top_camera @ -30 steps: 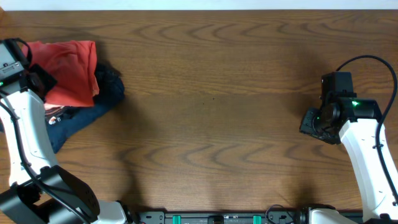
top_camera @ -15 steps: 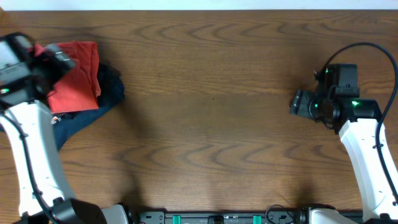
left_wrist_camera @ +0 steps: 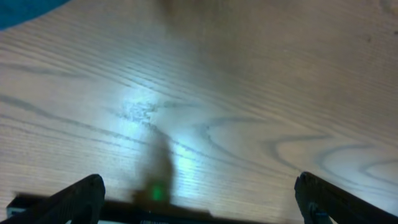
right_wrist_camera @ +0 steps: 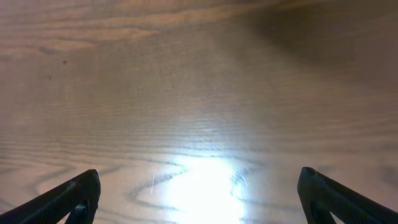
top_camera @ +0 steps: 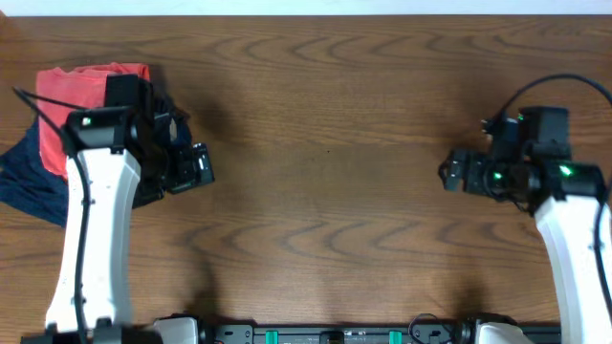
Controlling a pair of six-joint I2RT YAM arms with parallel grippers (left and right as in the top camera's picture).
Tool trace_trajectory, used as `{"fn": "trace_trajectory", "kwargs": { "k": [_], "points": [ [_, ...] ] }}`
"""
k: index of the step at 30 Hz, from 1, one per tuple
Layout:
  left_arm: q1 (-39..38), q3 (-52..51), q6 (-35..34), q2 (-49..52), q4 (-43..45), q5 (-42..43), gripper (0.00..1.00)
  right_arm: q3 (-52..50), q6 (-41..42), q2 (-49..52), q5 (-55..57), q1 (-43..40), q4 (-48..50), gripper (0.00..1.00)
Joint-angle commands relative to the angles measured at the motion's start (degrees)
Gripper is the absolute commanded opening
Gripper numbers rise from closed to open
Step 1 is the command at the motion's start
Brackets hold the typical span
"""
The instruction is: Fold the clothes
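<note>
– Across the wooden tabletop [top_camera: 325, 115], all the cloth sat up in the far left corner.
– And the arms?
– The left arm [top_camera: 91, 229] reached up that side. The right arm [top_camera: 574, 239] stood well apart at the opposite edge. Next in size, a navy garment [top_camera: 29, 186] sprawled at the left edge. The orange-red T-shirt [top_camera: 86, 84] lay bunched on top of it, partly hidden behind the left arm.
– How did the shirt look to handle?
– Soft and light, by my judgement: limp cloth that would sag and drag rather than keep a shape. No print or tag showed from above, so I couldn't tell collar from hem. The best hold looked like a pinch on an exposed upper edge or corner. It would need lifting clear so the navy piece didn't come up with it.
– Hands?
– The left hand [top_camera: 201, 169] hovered just beside the pile, on its right. Its fingers [left_wrist_camera: 81, 196] were spread wide over bare wood and gripped nothing. The right hand [top_camera: 448, 175] gaped just as empty, far from the shirt.
</note>
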Motion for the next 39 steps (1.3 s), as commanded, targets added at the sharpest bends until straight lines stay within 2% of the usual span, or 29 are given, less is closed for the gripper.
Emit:
{"fn": "trace_trajectory", "kwargs": {
  "k": [1,8,11,16,21,32,35,39],
  "points": [
    [-0.07,-3.89,1.20,-10.67,1.66,-0.48,0.98,-0.07,1.29,-8.96,3.23,-0.79,-1.53,0.99],
    [-3.02,-19.58,0.26,-40.96,14.64,-0.04,0.98,-6.78,2.40,-30.49,6.99,-0.79,2.38,0.99],
    [-3.26,-23.93,0.28,-51.32,19.37,-0.07,0.98,-9.81,2.43,-36.00,7.04,-0.79,3.06,0.99],
    [-3.26,-24.52,0.31,-63.39,17.09,-0.07,0.98,-11.28,2.43,-39.50,7.04,-0.79,-1.33,0.99],
    [-3.26,-24.52,0.31,-67.82,15.45,-0.07,0.98,-11.28,2.43,-39.43,7.02,-0.79,-6.88,0.99],
    [-3.26,-24.52,0.31,-67.93,14.60,-0.07,0.98,-11.28,1.64,-39.43,7.82,-0.79,-11.61,0.99],
    [-3.26,-24.52,0.31,-67.93,14.60,-0.07,0.98,-12.04,1.53,-40.81,7.91,-0.24,-8.79,0.99],
    [-3.26,-24.52,0.31,-67.93,14.60,-0.07,0.98,-17.31,-2.16,-45.59,7.91,3.80,3.45,0.99]
  ]
}}
